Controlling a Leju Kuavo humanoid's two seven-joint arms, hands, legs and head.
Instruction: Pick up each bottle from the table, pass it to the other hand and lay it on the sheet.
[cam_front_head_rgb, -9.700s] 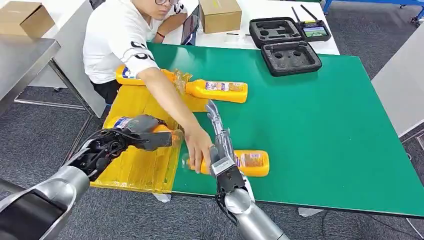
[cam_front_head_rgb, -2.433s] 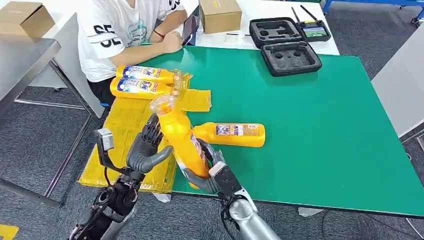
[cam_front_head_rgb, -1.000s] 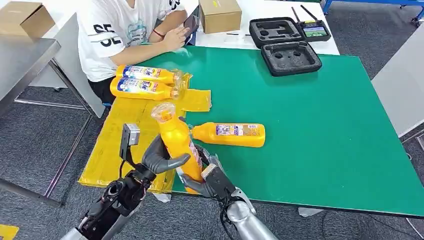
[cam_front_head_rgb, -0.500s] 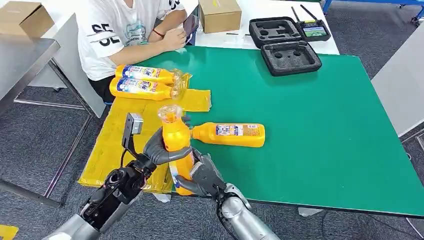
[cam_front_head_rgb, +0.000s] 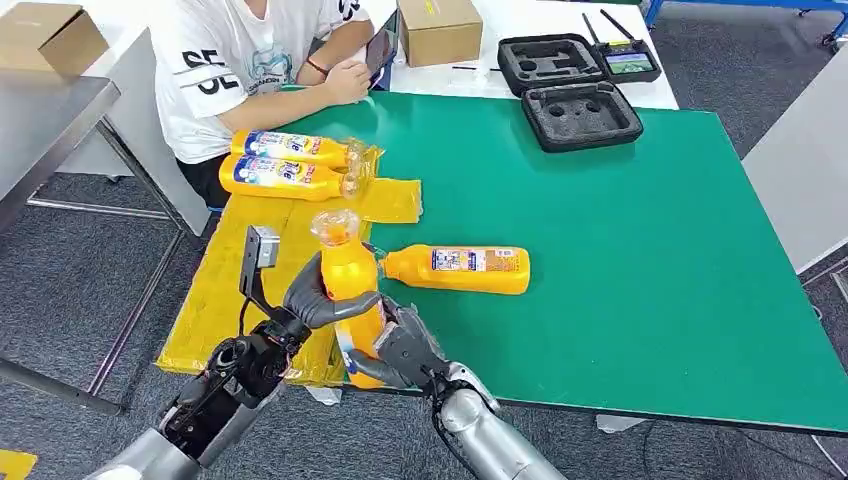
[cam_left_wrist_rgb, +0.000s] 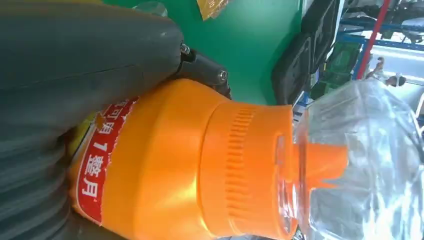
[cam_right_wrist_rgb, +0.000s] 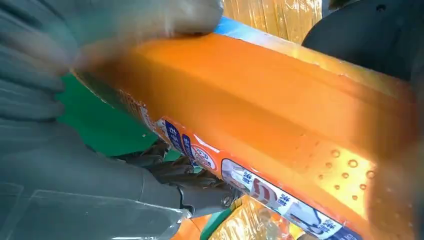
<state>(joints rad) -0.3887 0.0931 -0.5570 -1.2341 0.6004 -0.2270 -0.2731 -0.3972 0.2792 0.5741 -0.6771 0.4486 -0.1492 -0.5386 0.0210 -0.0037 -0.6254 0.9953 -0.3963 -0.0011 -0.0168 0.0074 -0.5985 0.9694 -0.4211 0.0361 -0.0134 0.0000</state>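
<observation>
Bottles: one upright (cam_front_head_rgb: 347, 290) gripped by both hands (cam_front_head_rgb: 318, 302) (cam_front_head_rgb: 398, 348), two on sheet (cam_front_head_rgb: 262, 255), one on table (cam_front_head_rgb: 620, 250)

Head view looks down; both wrist views closely share the bottle (cam_front_head_rgb: 350, 290).

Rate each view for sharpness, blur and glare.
Head view: sharp and evenly lit, the label on the lying bottle too small to read. Left wrist view: the held bottle is crisp, with glare on its clear cap wrap. Right wrist view: smeared by blur, worst over the right hand.
</observation>
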